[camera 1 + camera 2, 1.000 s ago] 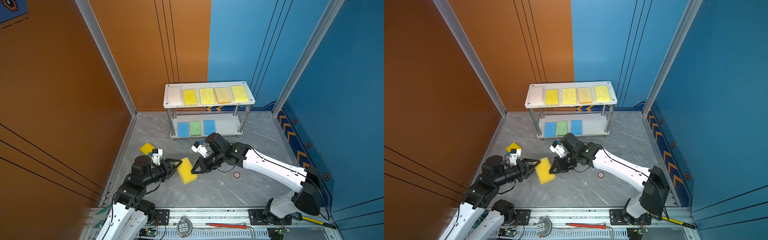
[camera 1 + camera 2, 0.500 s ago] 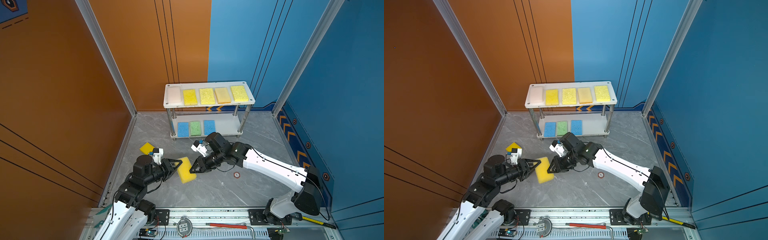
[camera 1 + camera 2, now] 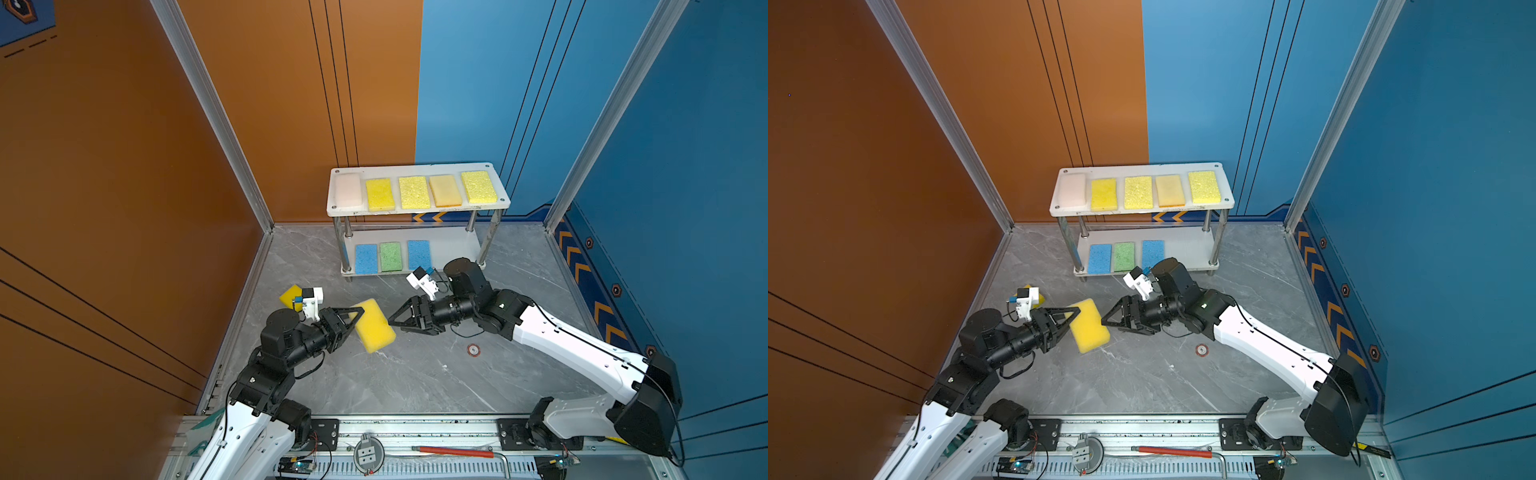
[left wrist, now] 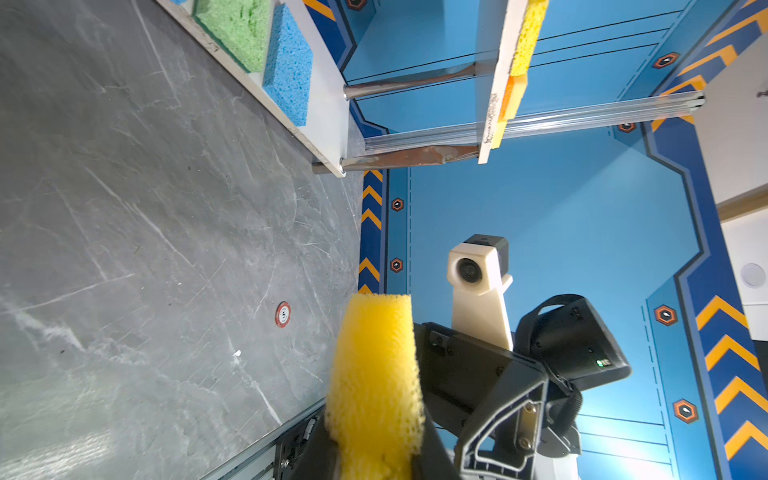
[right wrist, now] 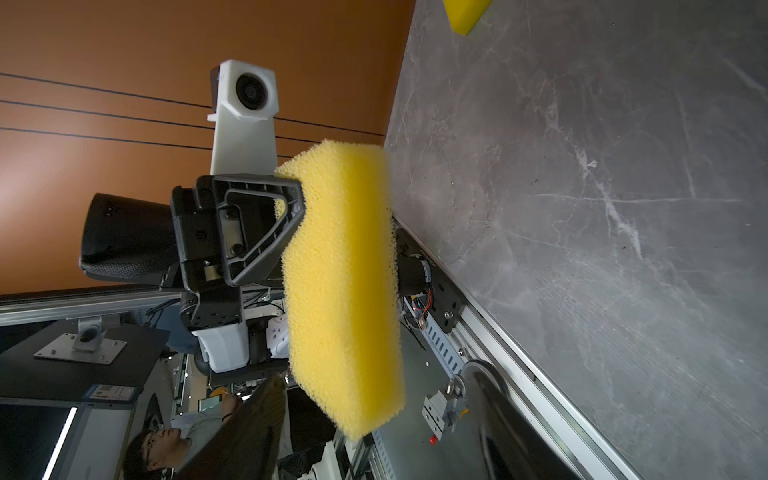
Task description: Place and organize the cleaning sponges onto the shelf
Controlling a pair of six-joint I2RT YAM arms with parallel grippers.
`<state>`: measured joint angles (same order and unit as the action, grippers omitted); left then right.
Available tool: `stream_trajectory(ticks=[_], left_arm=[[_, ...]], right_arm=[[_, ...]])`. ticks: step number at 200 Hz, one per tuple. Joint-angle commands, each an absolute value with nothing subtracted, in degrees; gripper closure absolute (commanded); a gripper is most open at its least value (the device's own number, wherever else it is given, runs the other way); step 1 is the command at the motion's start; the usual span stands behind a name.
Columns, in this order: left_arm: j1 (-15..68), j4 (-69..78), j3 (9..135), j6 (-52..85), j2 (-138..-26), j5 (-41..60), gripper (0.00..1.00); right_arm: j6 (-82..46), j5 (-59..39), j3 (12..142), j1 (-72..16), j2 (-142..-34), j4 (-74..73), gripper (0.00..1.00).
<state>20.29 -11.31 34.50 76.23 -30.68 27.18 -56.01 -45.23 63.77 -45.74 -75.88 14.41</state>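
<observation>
Because the left hand (image 3: 357, 313) pinches the yellow sponge (image 3: 374, 326) by one end only, the other end sticks out toward the right hand (image 3: 392, 323). That hand is partly open with nothing in it. In both top views the sponge hangs above the surface (image 3: 436, 374), so I think this is a pass. The shelf (image 3: 415, 210) stands beyond both hands. A second yellow sponge (image 3: 289, 296) lies beside the left hand.

From the left wrist, the sponge looks thick and soft.

From the right wrist, it is bumpy with tiny holes. It is dented where it is gripped.
</observation>
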Motion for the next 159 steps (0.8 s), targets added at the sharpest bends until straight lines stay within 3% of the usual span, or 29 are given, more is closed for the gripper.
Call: stream_trajectory(ticks=[1,67,159], left_arm=[[19.88,-3.58,33.41,79.2,-31.35,26.67,0.79],[19.72,-0.85,33.8,80.42,-32.18,27.24,0.79],[19.62,-1.76,33.22,80.42,-30.45,25.94,0.79]], right_arm=[[-63.38,-47.81,61.08,-45.61,-74.45,4.66,0.29],[-68.29,-47.72,60.13,-47.02,-75.46,-3.57,0.29],[-71.78,-49.94,58.88,-48.03,-75.38,-7.96,0.41]])
